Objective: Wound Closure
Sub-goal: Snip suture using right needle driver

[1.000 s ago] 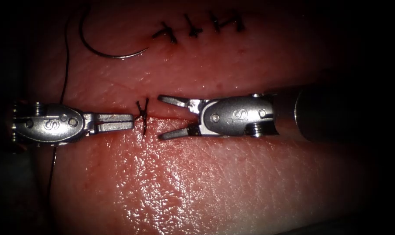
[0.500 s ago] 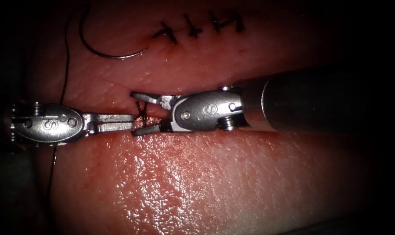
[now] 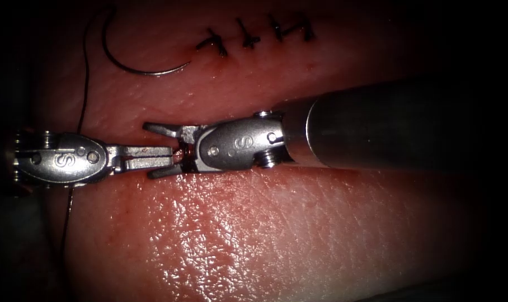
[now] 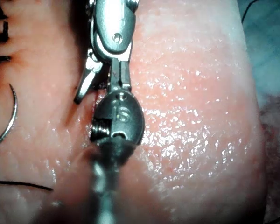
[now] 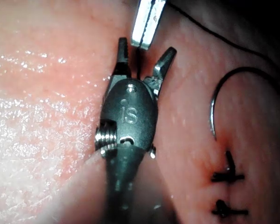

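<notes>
Both tools at the cut, needle lying free.
Left tool (image 3: 159, 157): jaws closed on the thread (image 3: 179, 152) at the stitch in the cut (image 3: 135, 133). Right tool (image 3: 153, 150): jaws spread wide, one each side of the left tool's tip, holding nothing. Needle (image 3: 132, 62): flat on the tissue (image 3: 265, 223), well above both tools, beside four finished stitches (image 3: 248, 34); thread runs down the left edge.

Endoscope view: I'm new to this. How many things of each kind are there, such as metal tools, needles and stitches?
Tools: 2, the left tool shut on the thread, the right tool open around it, holding nothing
Needle: 1, lying free on the tissue, not in it
Stitches in the upper row: 4
Stitch at the cut: 1
Total: 8
</notes>
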Motion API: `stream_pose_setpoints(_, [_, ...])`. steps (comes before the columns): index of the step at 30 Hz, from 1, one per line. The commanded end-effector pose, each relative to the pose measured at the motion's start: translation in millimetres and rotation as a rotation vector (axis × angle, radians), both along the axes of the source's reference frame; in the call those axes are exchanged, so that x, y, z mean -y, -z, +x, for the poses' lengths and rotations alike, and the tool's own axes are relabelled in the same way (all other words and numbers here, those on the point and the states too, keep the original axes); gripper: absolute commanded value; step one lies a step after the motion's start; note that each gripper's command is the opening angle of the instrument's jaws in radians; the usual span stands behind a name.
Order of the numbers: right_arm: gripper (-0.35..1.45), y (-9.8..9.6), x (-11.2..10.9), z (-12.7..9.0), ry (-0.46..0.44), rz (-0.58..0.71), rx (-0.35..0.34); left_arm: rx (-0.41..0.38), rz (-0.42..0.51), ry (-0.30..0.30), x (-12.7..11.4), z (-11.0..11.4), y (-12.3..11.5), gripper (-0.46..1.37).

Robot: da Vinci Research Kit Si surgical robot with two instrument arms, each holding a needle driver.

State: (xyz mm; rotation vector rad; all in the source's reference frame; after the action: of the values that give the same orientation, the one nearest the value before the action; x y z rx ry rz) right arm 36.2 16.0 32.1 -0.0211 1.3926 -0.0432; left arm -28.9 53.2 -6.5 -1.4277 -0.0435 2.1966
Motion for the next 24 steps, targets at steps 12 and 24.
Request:
stream_pose_setpoints(12, [1.10, -0.4, 0.1, 1.0, 0.001, -0.006, -0.003, 0.006, 0.002, -0.005, 0.0, -0.1, 0.1, -0.35])
stream_pose_setpoints(24, [1.10, -0.7, 0.4, 1.9, 0.010, -0.011, -0.009, 0.008, 0.002, -0.007, 0.1, -0.1, 0.1, -0.35])
